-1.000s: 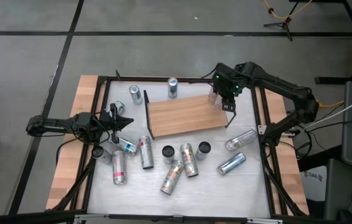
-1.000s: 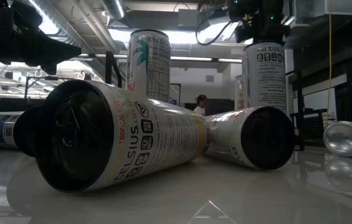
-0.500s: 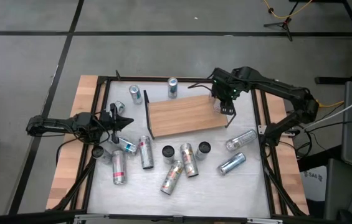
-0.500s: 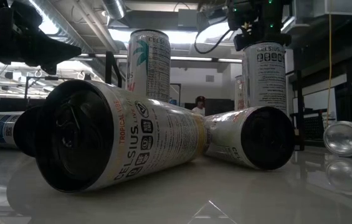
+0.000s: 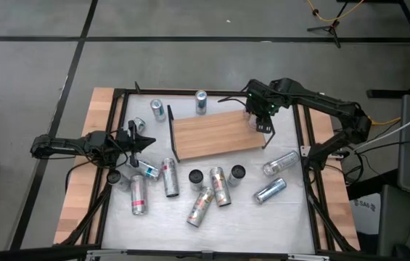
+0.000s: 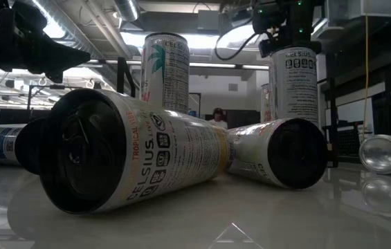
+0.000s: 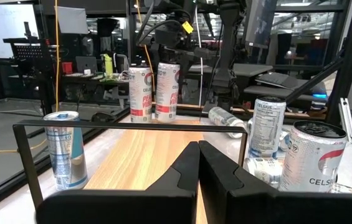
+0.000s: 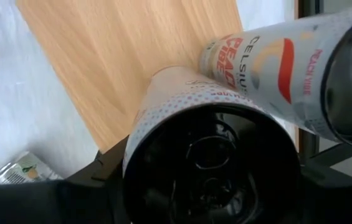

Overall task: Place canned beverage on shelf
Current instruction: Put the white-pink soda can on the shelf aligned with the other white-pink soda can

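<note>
- Right gripper (image 5: 261,119) sits over the right end of the shelf (image 5: 212,135), upper centre-right of the high view; its fingers are clamped round an upright can (image 8: 210,146); the right wrist view looks straight down on the dark top of that can, the wooden board below it.
- A second can (image 8: 281,68), with "PEACH VIBE" lettering, stands just beside the held can on the shelf's right end; whether the two touch cannot be told.
- In the left wrist view both cans show side by side at the far end of the board, upper centre of the frame; whether the held can's base touches the wood cannot be told.
- Shelf lies slightly tilted in the upper middle of the table (image 5: 292,217); black wire frame at each end; the rest of the board bare.
- Left gripper (image 5: 146,141) rests at the left of the high view, just off the shelf's left end; fingers pressed together, holding nothing.
- Loose cans (image 5: 212,188) lie and stand across the white table in the lower middle of the high view; two more upright above the shelf's upper-left edge.
- Low view: a fallen "TROPICAL VIBE" can (image 6: 126,155) fills the foreground.
</note>
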Available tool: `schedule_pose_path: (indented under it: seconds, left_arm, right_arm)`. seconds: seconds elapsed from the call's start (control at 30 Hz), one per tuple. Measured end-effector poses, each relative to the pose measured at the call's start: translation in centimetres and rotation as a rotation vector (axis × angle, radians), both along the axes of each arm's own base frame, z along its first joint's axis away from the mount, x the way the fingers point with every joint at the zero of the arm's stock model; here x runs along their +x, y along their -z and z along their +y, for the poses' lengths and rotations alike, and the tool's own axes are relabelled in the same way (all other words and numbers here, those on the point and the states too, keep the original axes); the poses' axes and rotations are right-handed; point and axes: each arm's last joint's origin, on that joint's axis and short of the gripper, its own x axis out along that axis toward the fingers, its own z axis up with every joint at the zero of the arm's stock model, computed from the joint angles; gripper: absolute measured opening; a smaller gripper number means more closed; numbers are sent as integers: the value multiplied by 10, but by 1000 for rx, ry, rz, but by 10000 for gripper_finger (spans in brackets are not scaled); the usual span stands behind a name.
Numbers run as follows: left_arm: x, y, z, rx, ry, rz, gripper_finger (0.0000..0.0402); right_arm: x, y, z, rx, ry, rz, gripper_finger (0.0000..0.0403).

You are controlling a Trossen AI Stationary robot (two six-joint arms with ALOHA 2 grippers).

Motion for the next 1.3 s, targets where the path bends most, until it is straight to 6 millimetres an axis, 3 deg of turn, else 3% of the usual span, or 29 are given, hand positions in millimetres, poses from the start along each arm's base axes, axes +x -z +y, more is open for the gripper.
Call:
schedule_pose_path:
  seconds: [0.53, 0.93, 1.3]
  left_arm:
    - [0, 0, 0, 0, 0, 0, 2]
    - [0, 0, 0, 0, 0, 0, 2]
    - [0, 0, 0, 0, 0, 0, 2]
  right_arm:
    - [1, 1, -1, 1, 0, 0, 249]
    - [1, 1, -1, 0, 1, 0, 302]
    - [1, 1, -1, -8, 3, 8, 303]
